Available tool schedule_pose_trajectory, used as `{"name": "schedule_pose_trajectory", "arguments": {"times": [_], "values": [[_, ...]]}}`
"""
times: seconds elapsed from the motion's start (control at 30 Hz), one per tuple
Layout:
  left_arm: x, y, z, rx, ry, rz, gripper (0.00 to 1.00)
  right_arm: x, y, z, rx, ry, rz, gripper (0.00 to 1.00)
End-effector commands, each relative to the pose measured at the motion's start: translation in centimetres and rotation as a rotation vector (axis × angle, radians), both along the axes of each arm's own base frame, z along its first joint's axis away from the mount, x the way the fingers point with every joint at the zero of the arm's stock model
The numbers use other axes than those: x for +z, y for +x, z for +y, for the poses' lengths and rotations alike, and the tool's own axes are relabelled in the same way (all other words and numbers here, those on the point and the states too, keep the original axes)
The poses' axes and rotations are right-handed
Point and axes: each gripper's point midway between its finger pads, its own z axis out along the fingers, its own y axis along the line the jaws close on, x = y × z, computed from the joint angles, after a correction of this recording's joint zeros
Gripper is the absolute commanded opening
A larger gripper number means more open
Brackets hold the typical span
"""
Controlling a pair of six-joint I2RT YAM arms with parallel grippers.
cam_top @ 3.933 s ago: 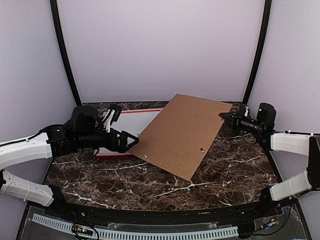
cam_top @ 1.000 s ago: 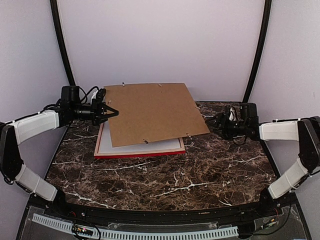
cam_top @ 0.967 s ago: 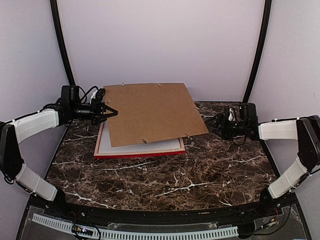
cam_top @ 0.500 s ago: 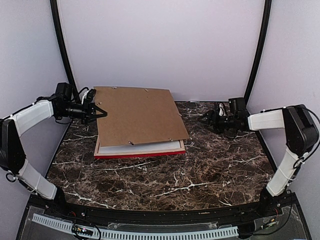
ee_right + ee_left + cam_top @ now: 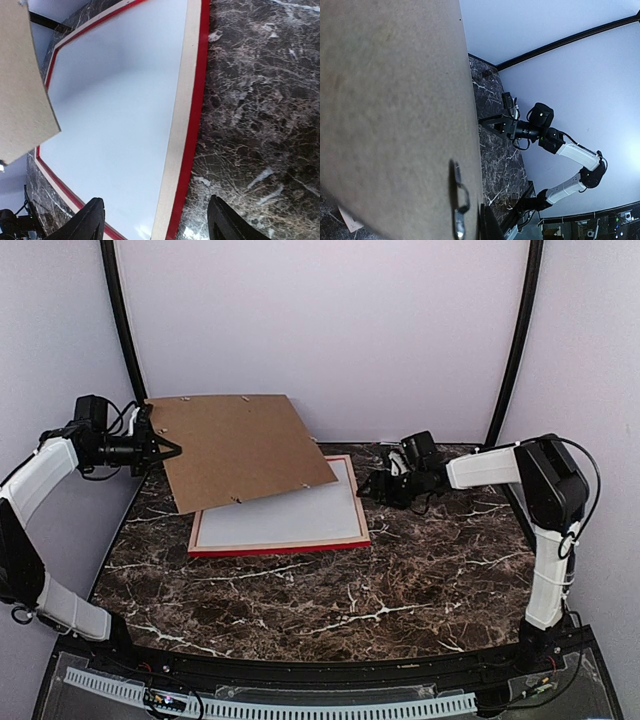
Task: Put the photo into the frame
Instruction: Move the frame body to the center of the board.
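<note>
now uncovered: frame [image 5: 280, 548], flat on desk [image 5: 420, 580], white sheet [image 5: 285, 515] inside; cannot tell if that is the photo. board [image 5: 240, 445] swung up and left off it, left tool [image 5: 165, 450] pinching its edge. right tool [image 5: 374, 485] spread, moved in beside frame's right rail. interior open for loading.

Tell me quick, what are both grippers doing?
Left gripper: closed, holding the flat brown rectangular backing board.
Right gripper: open, holding nothing.

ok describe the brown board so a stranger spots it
On the dark marble table, look far left, above the red-edged pale wooden picture frame. The brown rectangular fibreboard panel hangs there in the left claw; unlike the flat frame, it is plain brown and tilted.
</note>
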Motion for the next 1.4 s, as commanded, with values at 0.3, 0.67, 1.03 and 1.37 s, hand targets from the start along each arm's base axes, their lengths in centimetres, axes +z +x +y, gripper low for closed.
{"name": "schedule_pose_trajectory", "arguments": {"times": [0.3,0.67,1.03,1.37], "values": [[8.9,-0.8,-0.7,-0.048,-0.11,-0.233,0.0,-3.6,-0.2,1.2,0.01,-0.271,-0.046,0.61],[7.8,-0.3,-0.9,-0.065,-0.14,-0.219,0.0,-4.4,-0.6,1.4,0.005,-0.292,-0.041,0.41],[6.0,0.1,-0.8,-0.066,-0.151,-0.188,0.0,-4.9,-1.5,2.1,0.017,-0.293,-0.032,0.38],[4.8,0.1,-0.9,-0.071,-0.155,-0.169,0.0,-5.1,-2.1,1.0,-0.015,-0.322,-0.015,0.18]]}}
